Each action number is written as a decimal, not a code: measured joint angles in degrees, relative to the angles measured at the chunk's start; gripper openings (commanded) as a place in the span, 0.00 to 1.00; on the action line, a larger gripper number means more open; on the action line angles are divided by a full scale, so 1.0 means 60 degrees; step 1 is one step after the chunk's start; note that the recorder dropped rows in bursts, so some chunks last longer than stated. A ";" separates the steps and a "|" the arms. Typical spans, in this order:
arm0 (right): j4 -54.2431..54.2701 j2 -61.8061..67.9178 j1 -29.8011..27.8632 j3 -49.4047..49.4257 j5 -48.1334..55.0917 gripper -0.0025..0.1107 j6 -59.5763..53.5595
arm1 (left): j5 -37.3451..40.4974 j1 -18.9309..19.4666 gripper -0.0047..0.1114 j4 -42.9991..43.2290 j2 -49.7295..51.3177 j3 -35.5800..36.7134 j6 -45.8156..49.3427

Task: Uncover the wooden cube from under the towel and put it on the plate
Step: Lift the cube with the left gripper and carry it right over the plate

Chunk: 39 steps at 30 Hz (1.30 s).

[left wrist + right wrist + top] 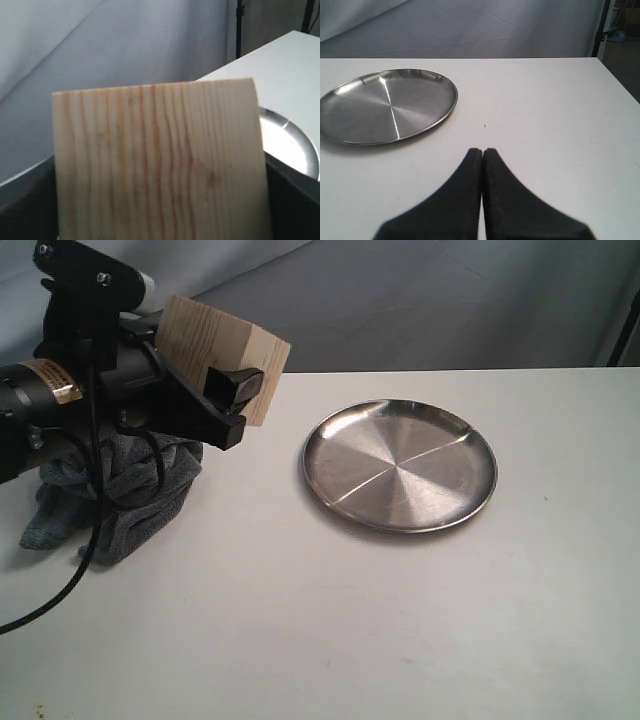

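Observation:
The wooden cube hangs in the air at the left, pale with clear grain, and my left gripper is shut on it. In the left wrist view the wooden cube fills most of the picture and the dark fingers show at both sides of it. Below the arm the dark grey towel lies crumpled on the table. The steel plate sits right of the cube, with nothing on it. My right gripper is shut with nothing in it, well above the table and away from the plate; it is not in the exterior view.
The white table reaches to a grey backdrop behind. A black cable loops down from the left arm over the towel. The table's right edge runs near the right gripper.

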 measured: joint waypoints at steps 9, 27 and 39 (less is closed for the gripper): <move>0.0000 0.0000 0.0000 0.0000 0.0000 0.02 0.0000 | -0.2692 -0.1013 0.04 0.0851 0.0049 -0.0104 -0.0586; 0.0000 0.0000 0.0000 0.0000 0.0000 0.02 0.0000 | -0.2862 -0.1013 0.04 0.1651 0.3972 -0.3491 -0.1728; 0.0000 0.0000 0.0000 0.0000 0.0000 0.02 0.0000 | -0.2801 -0.1013 0.04 0.1651 0.6325 -0.4358 -0.1728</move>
